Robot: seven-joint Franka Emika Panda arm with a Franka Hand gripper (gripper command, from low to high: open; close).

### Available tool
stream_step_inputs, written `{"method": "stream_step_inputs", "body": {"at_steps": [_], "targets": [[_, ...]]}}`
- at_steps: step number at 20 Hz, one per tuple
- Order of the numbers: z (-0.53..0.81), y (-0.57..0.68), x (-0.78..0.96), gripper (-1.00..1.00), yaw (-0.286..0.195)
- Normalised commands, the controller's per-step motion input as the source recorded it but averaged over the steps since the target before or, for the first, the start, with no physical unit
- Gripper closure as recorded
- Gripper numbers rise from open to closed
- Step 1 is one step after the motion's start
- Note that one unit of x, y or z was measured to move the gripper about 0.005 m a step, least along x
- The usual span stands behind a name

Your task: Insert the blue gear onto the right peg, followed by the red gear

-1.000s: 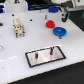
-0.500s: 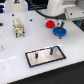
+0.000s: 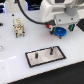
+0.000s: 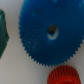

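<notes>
The blue gear (image 3: pixel 61 33) lies flat on the white table, toward the exterior view's right, behind the plate. It fills the wrist view as a toothed disc (image 4: pixel 50 32) with a centre hole. The red gear (image 4: pixel 65 76) lies just beside its rim; in the exterior view only a sliver of it shows by the arm. My gripper (image 3: pixel 60 26) hangs directly over the blue gear, and its fingers show in the exterior view, one also in the wrist view. The right peg (image 3: pixel 50 50) stands bare on the black-bordered plate (image 3: pixel 31 60), beside the left peg (image 3: pixel 37 54).
A small beige figure-like object (image 3: pixel 18 28) stands at the exterior view's left. A dark green finger of my gripper sits close to the blue gear in the wrist view. The table's front edge runs just below the plate.
The arm has shifted and come lower over the blue gear. The gears and the plate have not moved.
</notes>
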Motion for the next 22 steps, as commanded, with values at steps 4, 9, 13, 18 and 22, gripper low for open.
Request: {"method": "stream_step_inputs", "body": {"at_steps": [4,9,13,18,22], "targets": [[-0.23,-0.04,-0.32,1.0,0.0],[-0.12,0.03,-0.28,1.0,0.0],[-0.08,0.01,-0.25,1.0,0.0],[-0.13,0.01,-0.26,1.0,0.0],[-0.05,0.0,-0.13,1.0,0.0]]}}
